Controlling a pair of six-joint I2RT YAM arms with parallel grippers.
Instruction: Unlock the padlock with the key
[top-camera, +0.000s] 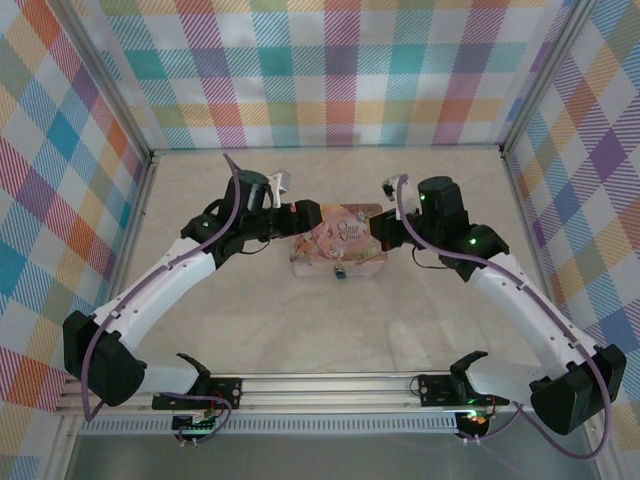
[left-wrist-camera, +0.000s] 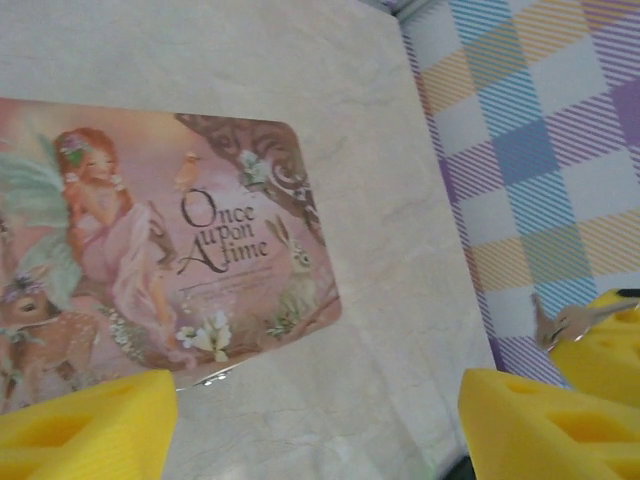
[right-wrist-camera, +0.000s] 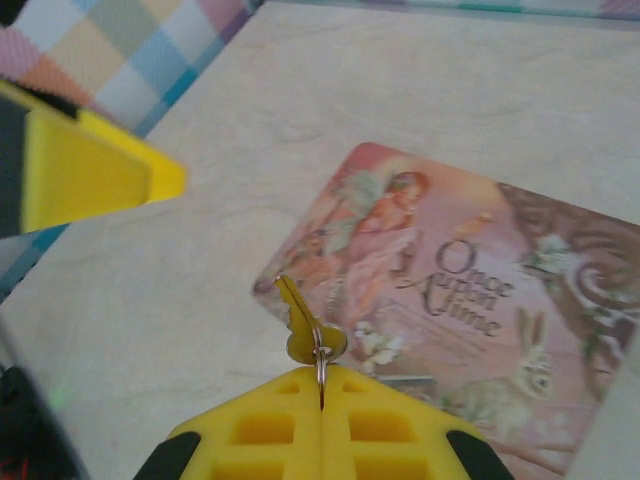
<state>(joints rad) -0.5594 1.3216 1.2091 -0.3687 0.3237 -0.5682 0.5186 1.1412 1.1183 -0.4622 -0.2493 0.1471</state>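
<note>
Checked walls (top-camera: 340, 70) around; my right pincer (right-wrist-camera: 321, 372) clenches the key (right-wrist-camera: 298, 318) over the box (top-camera: 345, 235), padlock (top-camera: 340, 270) at its edge; left pincer (left-wrist-camera: 320, 410) released.

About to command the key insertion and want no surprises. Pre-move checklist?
1. Key held: ok. The right gripper is shut on the ring of the key, with the blade sticking forward.
2. Left gripper free: ok. It is open and holds nothing.
3. Padlock located: ok. It sits at the near edge of the pink box.
4. Padlock steadied: not ok. Neither gripper touches it.
5. Keyhole direction: cannot tell. It is too small to see.
</note>
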